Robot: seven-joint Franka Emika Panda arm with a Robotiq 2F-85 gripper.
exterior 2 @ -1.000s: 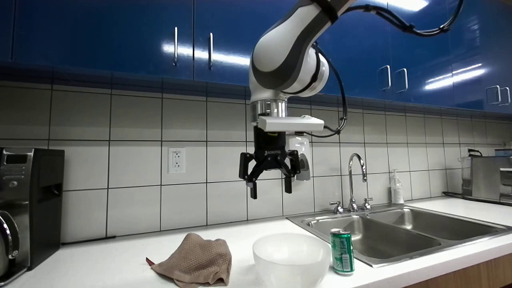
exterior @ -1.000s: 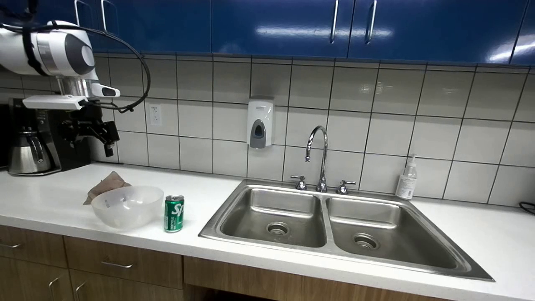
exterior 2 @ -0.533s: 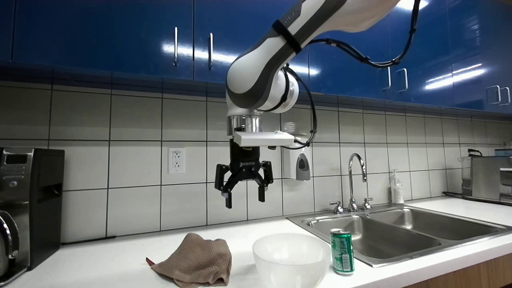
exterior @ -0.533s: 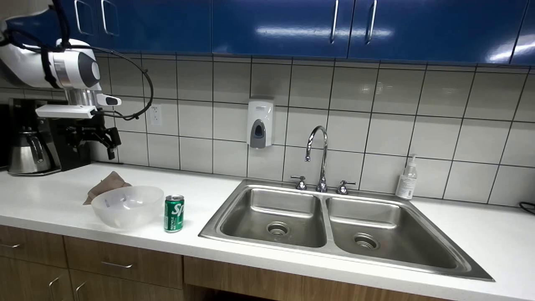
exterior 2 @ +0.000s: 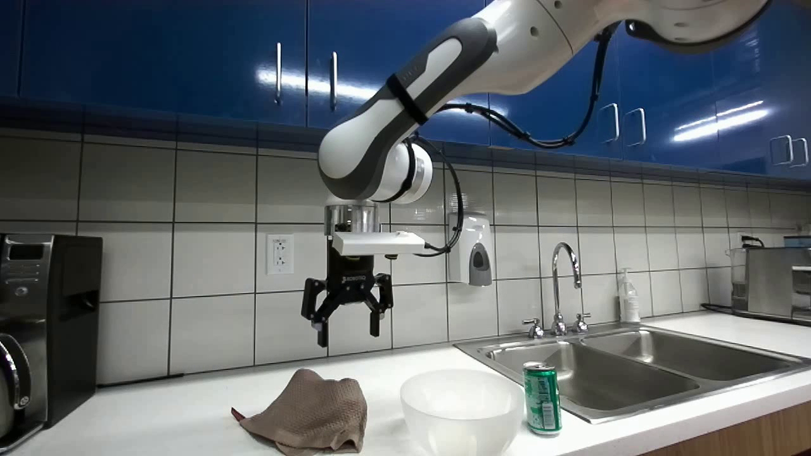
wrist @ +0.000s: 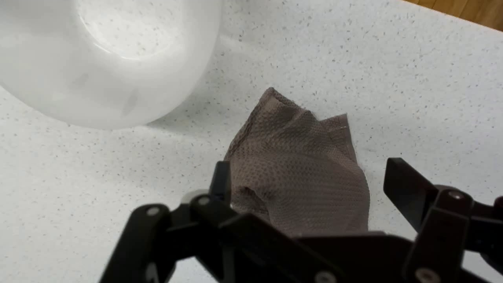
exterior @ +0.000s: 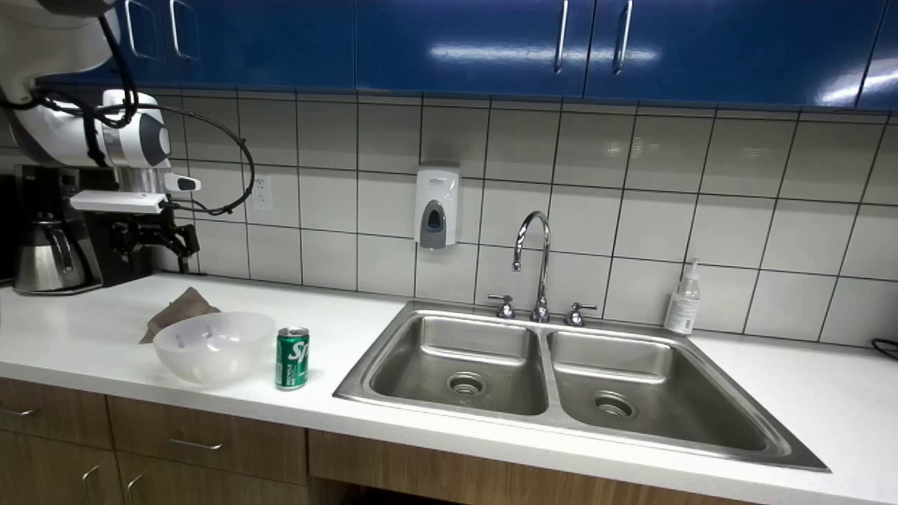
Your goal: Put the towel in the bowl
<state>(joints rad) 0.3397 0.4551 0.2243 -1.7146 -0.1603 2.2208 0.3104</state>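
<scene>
Along the counter (exterior 2: 158, 421) in both exterior views — towel (exterior 2: 313, 411), bowl (exterior 2: 459, 434), can (exterior 2: 542, 402), sink (exterior: 548, 372), left to right

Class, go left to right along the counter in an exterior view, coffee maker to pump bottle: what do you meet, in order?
In an exterior view: coffee maker, brown towel, bowl, green can, pump bottle. The sink, faucet and gripper overlap others sideways, so they are left out.

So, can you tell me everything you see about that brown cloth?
The brown textured cloth towel lies crumpled, with folds and raised peaks, on the speckled white countertop. A small dark red bit shows at one corner. It sits beside the round translucent white bowl without touching it. The black fingers hang open above, clear of it.
</scene>
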